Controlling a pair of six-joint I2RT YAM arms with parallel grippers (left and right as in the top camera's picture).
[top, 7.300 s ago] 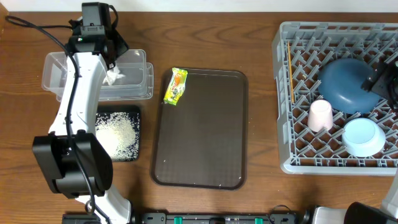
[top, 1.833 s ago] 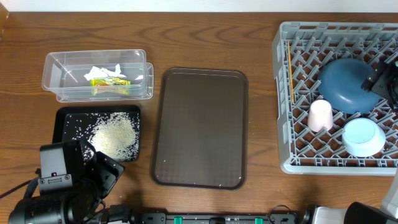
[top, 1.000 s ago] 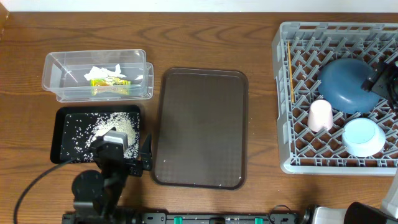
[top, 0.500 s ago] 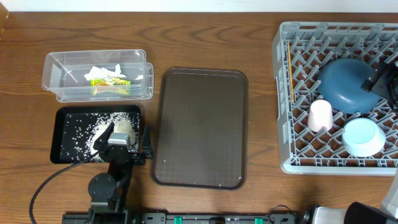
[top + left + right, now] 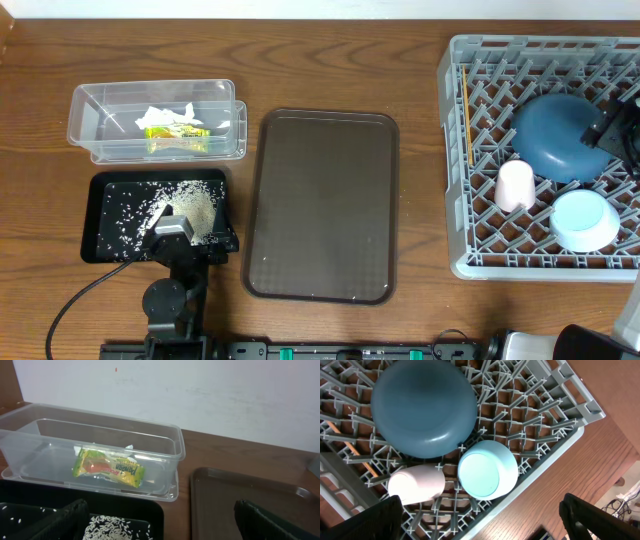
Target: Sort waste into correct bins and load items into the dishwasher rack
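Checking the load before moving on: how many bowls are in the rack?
2: the dark blue bowl, central in the rack; the pale blue bowl beside the pink cup. Others may hide underneath.

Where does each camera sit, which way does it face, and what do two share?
Overhead: above, looking straight down on the wooden table; left arm shows at bottom, right arm at right edge.
Left wrist: low over the shallow black tray, facing level towards the clear plastic tub; open left fingers show.
Right wrist: over the grey lattice rack, looking down on the dark blue bowl; open right fingers show.
Shared: overhead and left wrist both show the tub.
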